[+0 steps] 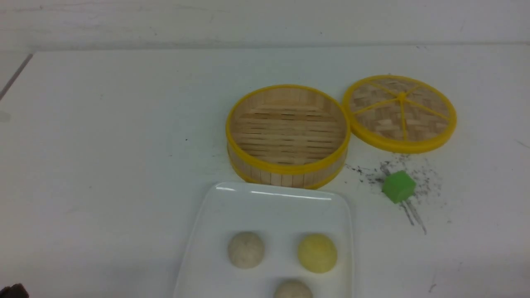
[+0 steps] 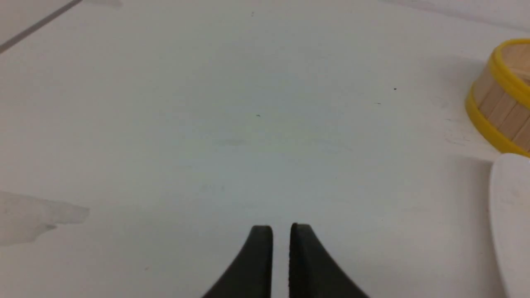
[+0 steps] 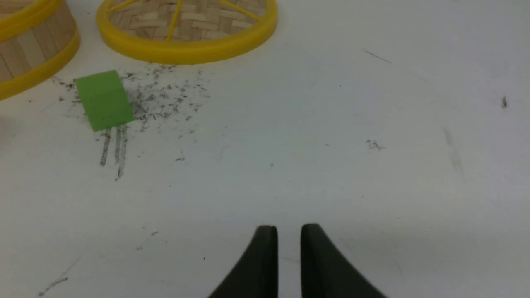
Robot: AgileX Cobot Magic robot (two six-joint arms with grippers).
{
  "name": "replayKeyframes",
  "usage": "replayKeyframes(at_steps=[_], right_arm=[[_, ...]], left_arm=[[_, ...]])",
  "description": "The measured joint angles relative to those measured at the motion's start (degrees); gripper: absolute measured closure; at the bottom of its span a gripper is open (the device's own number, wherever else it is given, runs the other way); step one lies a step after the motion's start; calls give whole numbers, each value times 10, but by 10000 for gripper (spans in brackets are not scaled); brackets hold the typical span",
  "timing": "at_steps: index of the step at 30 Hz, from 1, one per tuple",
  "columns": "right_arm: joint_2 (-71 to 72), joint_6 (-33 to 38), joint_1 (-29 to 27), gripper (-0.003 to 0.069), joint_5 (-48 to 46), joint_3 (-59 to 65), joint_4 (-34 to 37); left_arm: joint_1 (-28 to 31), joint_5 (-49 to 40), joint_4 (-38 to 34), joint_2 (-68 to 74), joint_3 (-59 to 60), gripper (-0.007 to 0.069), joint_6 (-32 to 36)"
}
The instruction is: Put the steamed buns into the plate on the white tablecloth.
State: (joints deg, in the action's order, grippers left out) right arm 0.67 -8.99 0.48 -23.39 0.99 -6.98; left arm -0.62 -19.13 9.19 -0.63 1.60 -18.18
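Left gripper (image 2: 281, 231): jaws nearly shut, empty.
Right gripper (image 3: 289, 232): jaws nearly shut, empty.
White tablecloth (image 1: 103, 165): speckled, scratched near green cube (image 1: 398, 186).
Plate (image 1: 215, 215): holds three steamed buns (image 1: 246, 249).

Robot test bench, not a real kitchen.
A bare white tablecloth (image 1: 103, 145), scuffed with dark specks, carries toy-like props: a yellow-rimmed bamboo steamer (image 1: 287, 134), its woven lid (image 1: 399, 112), and a green cube (image 1: 398, 186) toward the right edge.
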Motion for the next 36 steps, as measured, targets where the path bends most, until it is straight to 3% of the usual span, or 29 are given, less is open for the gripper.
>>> replayKeyframes(at_steps=[22, 28, 36], right_arm=[[0, 0, 0, 528, 0, 0, 0], [0, 0, 36, 524, 0, 0, -1], [0, 0, 39, 515, 0, 0, -1]], left_arm=[[2, -23, 25, 0, -1, 517, 3], [2, -25, 27, 0, -1, 517, 3], [2, -27, 37, 0, -2, 505, 3]])
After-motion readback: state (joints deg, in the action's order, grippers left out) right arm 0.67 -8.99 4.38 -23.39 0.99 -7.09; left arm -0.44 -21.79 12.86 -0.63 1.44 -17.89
